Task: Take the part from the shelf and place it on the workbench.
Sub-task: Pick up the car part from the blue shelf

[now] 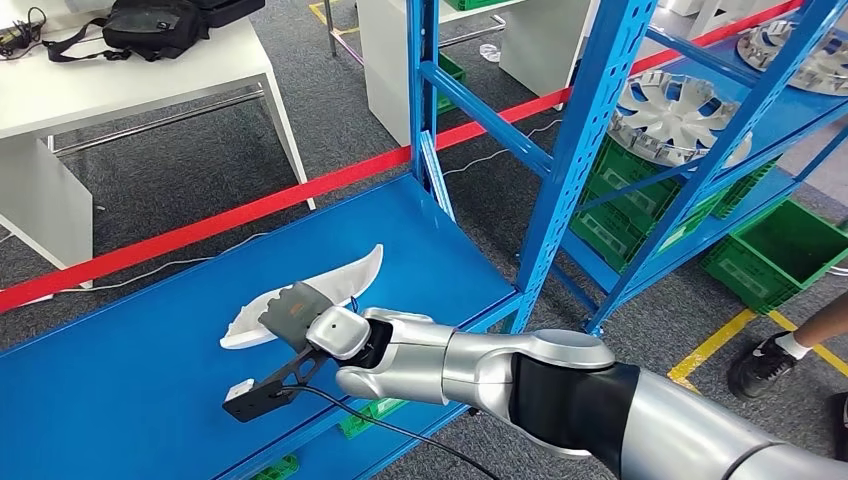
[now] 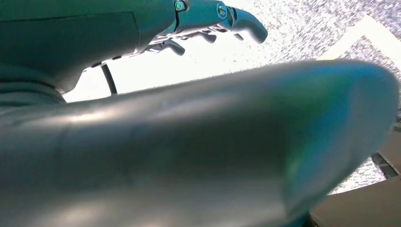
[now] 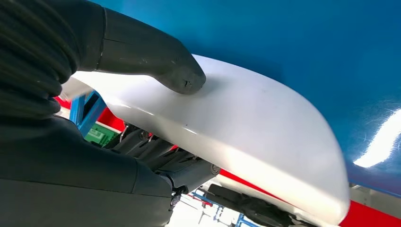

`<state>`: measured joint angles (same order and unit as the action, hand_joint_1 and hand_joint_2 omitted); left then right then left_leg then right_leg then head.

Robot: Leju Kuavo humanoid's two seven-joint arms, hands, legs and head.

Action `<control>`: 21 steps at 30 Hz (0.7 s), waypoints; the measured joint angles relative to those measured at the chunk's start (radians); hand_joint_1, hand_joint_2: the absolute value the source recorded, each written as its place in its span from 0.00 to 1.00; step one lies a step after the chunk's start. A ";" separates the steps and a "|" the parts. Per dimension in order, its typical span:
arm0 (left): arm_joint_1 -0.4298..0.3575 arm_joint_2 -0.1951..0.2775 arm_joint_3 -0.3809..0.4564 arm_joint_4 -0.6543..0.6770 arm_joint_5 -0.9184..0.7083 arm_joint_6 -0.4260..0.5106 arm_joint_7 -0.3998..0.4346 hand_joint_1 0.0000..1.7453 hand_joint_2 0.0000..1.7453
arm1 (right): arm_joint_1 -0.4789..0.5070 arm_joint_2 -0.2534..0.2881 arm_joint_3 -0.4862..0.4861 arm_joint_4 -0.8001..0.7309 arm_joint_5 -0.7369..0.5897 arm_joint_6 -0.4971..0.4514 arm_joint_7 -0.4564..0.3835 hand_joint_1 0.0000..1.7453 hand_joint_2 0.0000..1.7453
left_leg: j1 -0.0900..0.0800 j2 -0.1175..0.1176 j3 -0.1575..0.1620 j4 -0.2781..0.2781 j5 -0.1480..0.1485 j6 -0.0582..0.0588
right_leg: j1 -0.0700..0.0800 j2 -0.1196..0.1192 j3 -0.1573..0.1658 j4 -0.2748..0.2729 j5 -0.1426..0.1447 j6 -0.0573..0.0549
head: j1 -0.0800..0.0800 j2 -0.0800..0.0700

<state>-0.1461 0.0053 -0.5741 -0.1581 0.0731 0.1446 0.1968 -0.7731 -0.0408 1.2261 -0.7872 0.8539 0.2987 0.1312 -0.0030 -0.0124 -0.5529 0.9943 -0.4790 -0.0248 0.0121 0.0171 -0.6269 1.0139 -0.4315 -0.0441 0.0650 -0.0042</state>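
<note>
Right hand [image 1: 300,318] grips the white curved part [image 1: 345,278] at mid-length, thumb [image 3: 182,78] on top; its long axis runs diagonally across the blue counter [image 1: 120,390].

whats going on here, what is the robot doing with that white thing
The robot's right hand grips a curved white part at the blue shelf surface, thumb on top and fingers underneath, as the right wrist view shows. Whether the part is lifted or resting there is unclear. The left hand holds nothing, fingers loosely curled. Wheel covers sit on a neighbouring rack.
</note>
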 joint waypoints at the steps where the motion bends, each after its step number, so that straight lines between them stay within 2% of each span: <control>1: 0.000 0.000 0.000 0.000 0.000 0.000 -0.003 0.00 0.25 | 0.001 -0.001 0.000 -0.001 0.000 -0.002 0.000 1.00 1.00 | 0.000 0.000 0.000 0.000 0.000 0.000 | 0.000 0.000 0.000 0.000 0.000 0.000 | 0.000 0.000; 4: 0.000 0.000 0.000 0.000 0.001 0.000 -0.009 0.00 1.00 | 0.003 -0.004 0.000 -0.004 0.000 -0.005 0.000 1.00 1.00 | 0.000 0.000 0.001 0.000 0.000 0.000 | 0.000 0.000 0.001 0.000 0.000 0.000 | 0.000 0.000; 16: 0.000 0.000 0.000 -0.001 0.024 0.000 -0.004 0.00 1.00 | 0.029 -0.023 0.000 -0.020 0.002 -0.024 0.009 1.00 1.00 | 0.000 0.000 0.002 0.000 0.000 0.001 | 0.000 0.000 0.002 0.000 0.000 0.000 | 0.000 0.000; 21: 0.000 0.000 0.000 -0.001 0.024 0.000 0.008 0.00 1.00 | 0.028 -0.024 -0.007 -0.034 0.002 -0.090 0.038 1.00 1.00 | 0.000 0.000 0.002 0.000 0.000 0.001 | 0.000 0.000 0.003 0.000 0.000 0.001 | 0.000 0.000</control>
<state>-0.1459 0.0051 -0.5741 -0.1591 0.0974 0.1446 0.2045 -0.7453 -0.0649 1.2196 -0.8211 0.8564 0.2086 0.1695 -0.0029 -0.0125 -0.5511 0.9945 -0.4794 -0.0239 0.0119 0.0169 -0.6244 1.0139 -0.4311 -0.0435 0.0650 -0.0042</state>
